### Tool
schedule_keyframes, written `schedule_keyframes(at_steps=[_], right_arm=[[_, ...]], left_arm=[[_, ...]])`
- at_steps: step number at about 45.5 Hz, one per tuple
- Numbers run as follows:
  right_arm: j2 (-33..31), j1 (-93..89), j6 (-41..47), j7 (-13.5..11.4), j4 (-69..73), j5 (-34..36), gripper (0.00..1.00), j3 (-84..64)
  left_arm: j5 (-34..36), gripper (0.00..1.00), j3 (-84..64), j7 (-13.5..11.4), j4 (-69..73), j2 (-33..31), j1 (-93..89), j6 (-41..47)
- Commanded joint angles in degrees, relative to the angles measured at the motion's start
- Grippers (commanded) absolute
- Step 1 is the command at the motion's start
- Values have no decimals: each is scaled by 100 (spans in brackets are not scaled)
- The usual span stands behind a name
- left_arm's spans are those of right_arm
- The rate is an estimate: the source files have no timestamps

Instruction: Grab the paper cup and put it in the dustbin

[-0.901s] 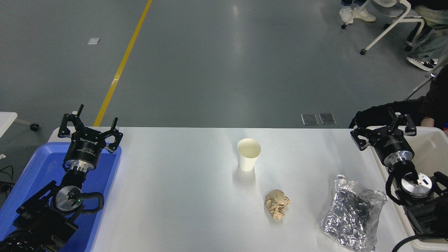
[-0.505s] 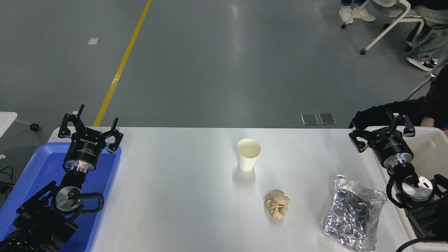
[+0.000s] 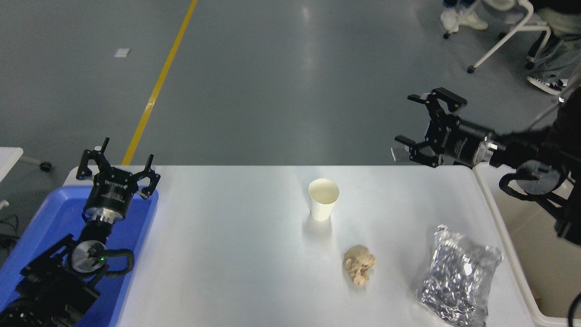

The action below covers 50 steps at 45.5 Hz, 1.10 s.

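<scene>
Other stuff on and around the white table

A crumpled tan paper wad [image 3: 359,270] lies on the white table [image 3: 227,254], and a shiny silver foil bag [image 3: 458,277] lies near it, closer to the table's right edge. A blue tray [image 3: 54,218] sits at the table's left end. Past the table is a gray floor [image 3: 281,81] with a yellow line [image 3: 156,86]. A white chair frame [image 3: 504,32] and someone's shoes [image 3: 458,19] show at the top right.

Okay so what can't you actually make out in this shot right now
Head view only:
- The dustbin: cut off by the right and bottom edges, and the right arm covers part of it, so most of its inside is unseen.
- The silver foil bag: its contents are hidden by the foil.
- The blue tray: the parked left arm covers much of it.
- The paper cup: its bottom inside is not visible.
</scene>
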Motion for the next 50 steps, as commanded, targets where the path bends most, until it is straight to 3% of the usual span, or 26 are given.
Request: schedule_keyframes(at_steps=[1, 11, 15, 24, 35, 50], right_arm=[[-23, 2393, 336, -222, 915, -891, 100, -3029], [513, 4380, 987, -310, 1794, -821, 100, -4752], [1101, 5075, 1049, -302, 2022, -654, 100, -5437], [2491, 6473, 1242, -302, 2787, 418, 100, -6573], [2606, 7395, 1348, -293, 3673, 1253, 100, -7037], [2394, 8056, 1348, -275, 4088, 1473, 100, -7461]], left_arm=[[-10, 100, -2, -1, 2, 0, 0, 1], [-10, 100, -2, -10, 2, 0, 8, 10], [-10, 100, -2, -10, 2, 0, 8, 10], [-10, 100, -2, -1, 2, 0, 8, 10], [-19, 100, -10, -10, 2, 0, 8, 10], [-19, 100, -10, -10, 2, 0, 17, 10]])
